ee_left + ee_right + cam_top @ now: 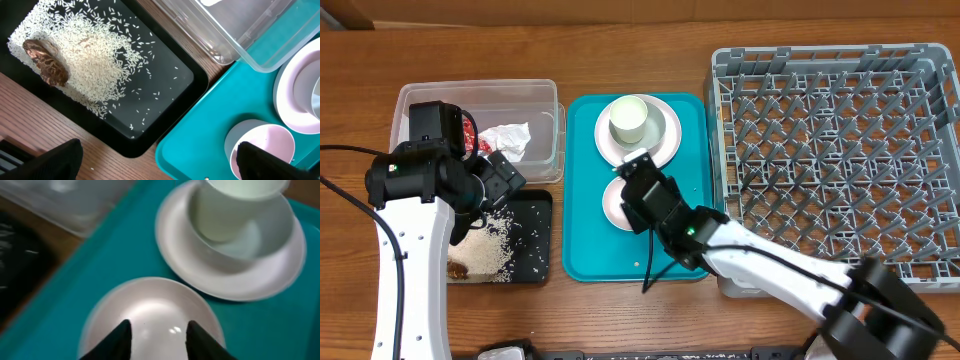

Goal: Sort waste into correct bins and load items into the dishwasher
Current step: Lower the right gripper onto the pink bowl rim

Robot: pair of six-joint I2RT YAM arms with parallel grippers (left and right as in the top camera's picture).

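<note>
Overhead: right tool (628,192) sits over the bowl (611,206) on the teal tray (585,235), just below the plate (670,142) that carries the cup (630,120). Its fingers are hidden by the wrist from here.

Right wrist cam fills that in. Both fingers (120,339) are parted, tips above the bowl's inside, nothing between them. I can't tell whether they touch the bowl. Plate and cup are behind, slightly blurred.

The left tool (498,178) hangs over the top edge of the black tray (538,255), next to the clear bin (552,100). Only the overhead shows the red and white wrappers (505,138) in that bin and the rack (830,150) at right on the counter (620,40).

Left wrist cam: fingers spread wide, holding nothing. It gives a closer look at what the overhead also shows: loose rice (85,65) scattered across the black tray and a brown food scrap (45,60) at its far corner. It also catches the bowl and plate rim on the teal tray, beside the black one.
</note>
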